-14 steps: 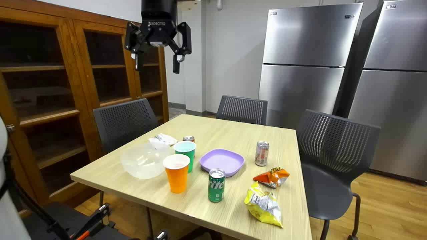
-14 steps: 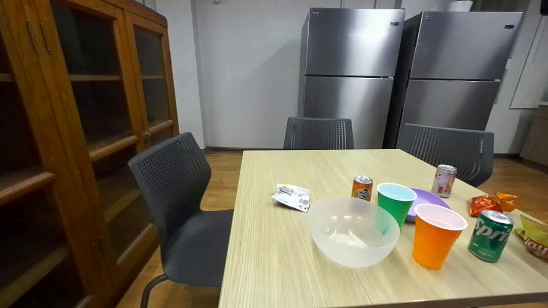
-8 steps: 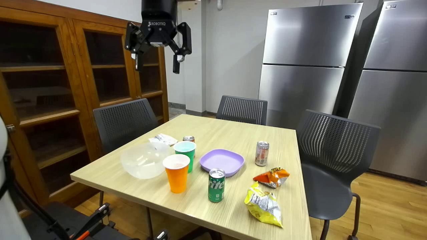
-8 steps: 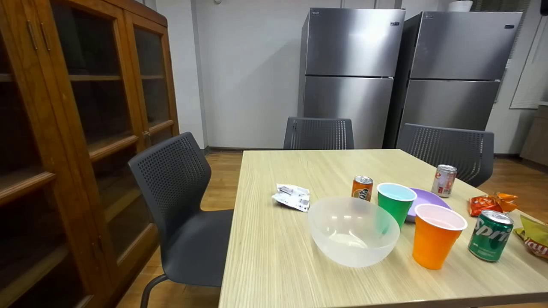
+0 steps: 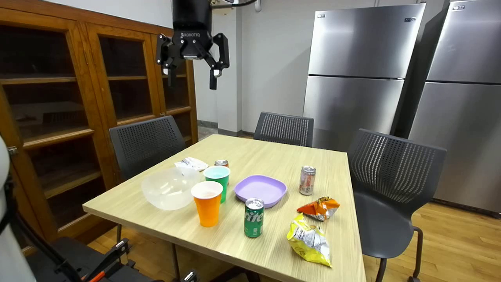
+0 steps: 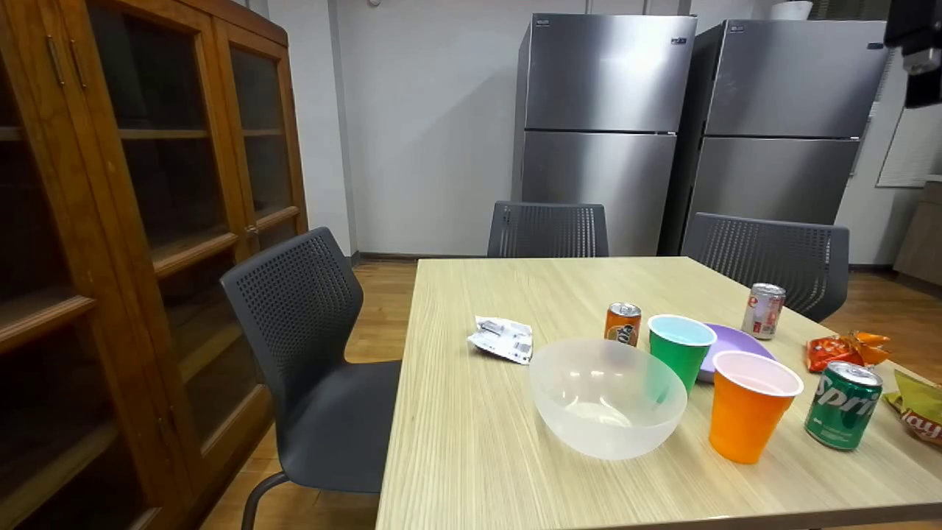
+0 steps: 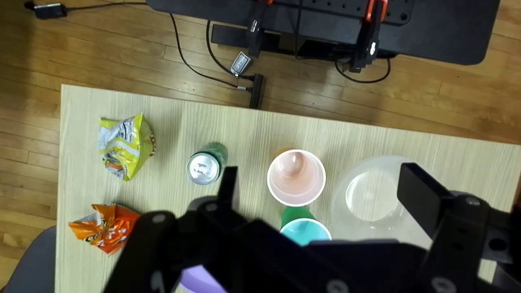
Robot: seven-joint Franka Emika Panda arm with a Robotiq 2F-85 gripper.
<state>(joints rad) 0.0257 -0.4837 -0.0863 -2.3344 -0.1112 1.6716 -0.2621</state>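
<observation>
At the near right of the bench point(image 5: 274, 160), in an exterior view, lies a yellow chip bag point(image 5: 309, 241); to its left stand a green can point(image 5: 254, 221) and, farther left, an orange cup point(image 5: 207, 209). Slightly deeper are an orange snack bag point(image 5: 320, 208) at right, a purple plate point(image 5: 260, 188) at middle, a translucent bowl point(image 5: 168, 199) at left and, behind the orange cup, a green cup point(image 5: 224, 186); whether the 2 cups touch cannot be told. The end effector point(image 5: 192, 82) hangs high above the bench, its 2 fingers spread wide and holding nothing; the wrist view shows both cups within their span. Farther off, a silver can point(image 5: 307, 181) stands at right, an orange can point(image 6: 623, 324) beyond the green cup, and a white packet point(image 5: 191, 163) lies at far left. Any approach to a cup from this posture is best made straight down, fingers vertical and gap centred over 1 rim, since a spread finger could nudge the neighbouring cup or bowl. The cup walls look thin; a light pinch would probably suit them.
</observation>
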